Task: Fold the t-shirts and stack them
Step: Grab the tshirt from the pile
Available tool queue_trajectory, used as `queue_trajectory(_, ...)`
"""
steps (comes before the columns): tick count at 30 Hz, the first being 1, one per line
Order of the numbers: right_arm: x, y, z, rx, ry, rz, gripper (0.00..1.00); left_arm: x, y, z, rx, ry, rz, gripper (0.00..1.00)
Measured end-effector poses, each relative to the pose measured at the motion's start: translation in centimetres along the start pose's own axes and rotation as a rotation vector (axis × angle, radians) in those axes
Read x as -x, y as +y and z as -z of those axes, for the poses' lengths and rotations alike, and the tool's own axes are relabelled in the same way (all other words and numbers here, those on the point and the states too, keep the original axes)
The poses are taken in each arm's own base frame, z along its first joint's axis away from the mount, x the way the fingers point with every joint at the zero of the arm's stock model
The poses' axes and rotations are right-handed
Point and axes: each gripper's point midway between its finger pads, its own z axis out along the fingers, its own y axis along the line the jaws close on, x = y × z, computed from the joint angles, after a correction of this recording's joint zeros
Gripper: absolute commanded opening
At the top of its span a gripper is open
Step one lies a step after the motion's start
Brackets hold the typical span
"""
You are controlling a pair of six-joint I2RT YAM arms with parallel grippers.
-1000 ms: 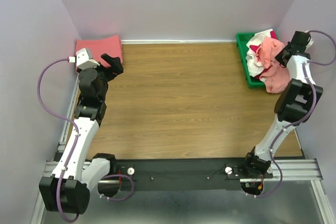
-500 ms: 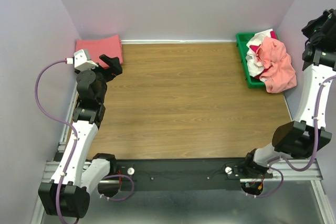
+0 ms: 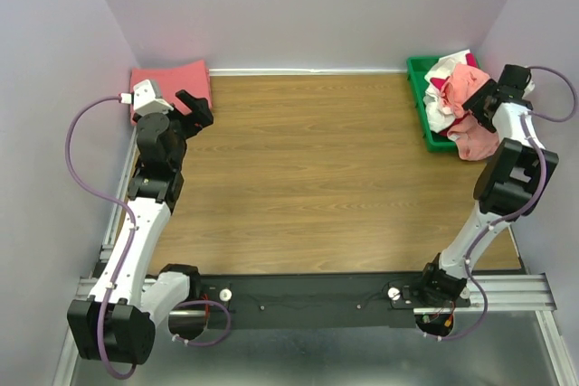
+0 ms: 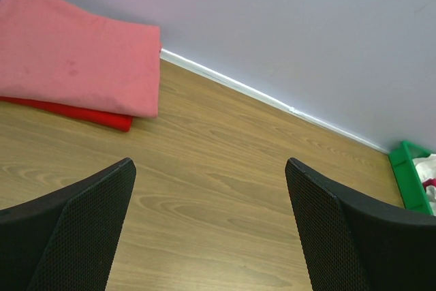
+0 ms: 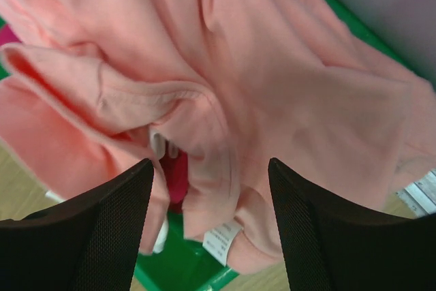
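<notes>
A crumpled pile of t-shirts [image 3: 463, 89], salmon-pink on top with white and magenta beneath, fills the green bin [image 3: 422, 101] at the back right and spills over its near edge. My right gripper [image 3: 486, 99] is open right at this pile. In the right wrist view its fingers straddle a fold of the salmon shirt [image 5: 272, 66], with a magenta shirt [image 5: 176, 175] and a white care label [image 5: 221, 240] under it. A folded salmon t-shirt [image 4: 75, 59] lies on a folded red one [image 4: 102, 117] in the back left corner. My left gripper [image 4: 210, 168] is open above bare wood near that stack.
Lilac walls close in the wooden table [image 3: 317, 169] on three sides. The green bin [image 5: 177, 264] stands against the right wall. A black rail with both arm bases [image 3: 308, 296] runs along the near edge.
My right gripper has gone from shut to open. The right arm swung up and away to the far right, then came back down onto the pile. The left arm barely shifted.
</notes>
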Motion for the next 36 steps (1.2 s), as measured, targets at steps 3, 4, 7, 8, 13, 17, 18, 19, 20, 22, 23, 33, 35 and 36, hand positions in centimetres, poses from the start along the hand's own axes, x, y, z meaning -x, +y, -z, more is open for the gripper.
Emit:
queue_trajectory(3,-1.2,-0.5,-1.9,-0.016,0.038,0.002,0.73,-0.2,0.1,-0.1,0.006,0.011,-0.002,0.99)
queue_trajectory(4,-1.4,-0.5,-2.4,-0.015,0.046,0.003,0.63,-0.3,0.1,-0.1,0.007,0.014,-0.003,0.98)
queue_trajectory(7,-1.7,-0.4,-3.6,-0.014,0.059,0.003,0.26,-0.3,0.1,-0.1,0.009,0.017,-0.003,0.98)
queue_trajectory(8,-1.7,-0.4,-3.9,-0.013,0.061,0.003,0.16,-0.3,0.2,0.0,0.010,0.017,-0.003,0.98)
queue_trajectory(13,-1.3,-0.2,-3.9,-0.003,0.055,0.011,0.01,-0.3,0.3,0.0,0.019,0.017,-0.004,0.98)
queue_trajectory(17,-0.1,0.1,-2.2,0.005,0.027,0.024,0.01,-0.2,0.3,0.1,0.020,0.015,-0.004,0.98)
queue_trajectory(18,0.8,0.3,-1.2,0.008,0.006,0.026,0.01,-0.1,0.3,0.1,0.019,0.013,-0.003,0.98)
queue_trajectory(19,1.9,0.6,0.3,0.013,-0.025,0.029,0.01,0.0,0.3,0.2,0.017,0.008,-0.003,0.98)
queue_trajectory(20,3.3,0.8,1.9,0.018,-0.064,0.032,0.02,0.1,0.2,0.3,0.016,0.006,-0.002,0.98)
queue_trajectory(22,6.3,1.6,5.8,0.041,-0.158,0.036,0.02,0.5,0.1,0.6,0.009,-0.006,0.000,0.99)
queue_trajectory(23,7.8,2.0,8.2,0.061,-0.210,0.037,0.02,0.8,0.0,0.8,0.006,-0.012,0.001,0.98)
queue_trajectory(33,18.2,7.8,23.5,0.309,-0.527,0.068,0.01,2.2,-0.6,1.8,-0.016,-0.053,0.010,0.99)
queue_trajectory(35,19.2,9.5,24.8,0.380,-0.541,0.088,0.03,2.2,-0.6,1.8,-0.016,-0.053,0.011,0.98)
queue_trajectory(36,19.7,10.4,25.4,0.415,-0.551,0.098,0.03,2.1,-0.6,1.8,-0.017,-0.053,0.012,0.98)
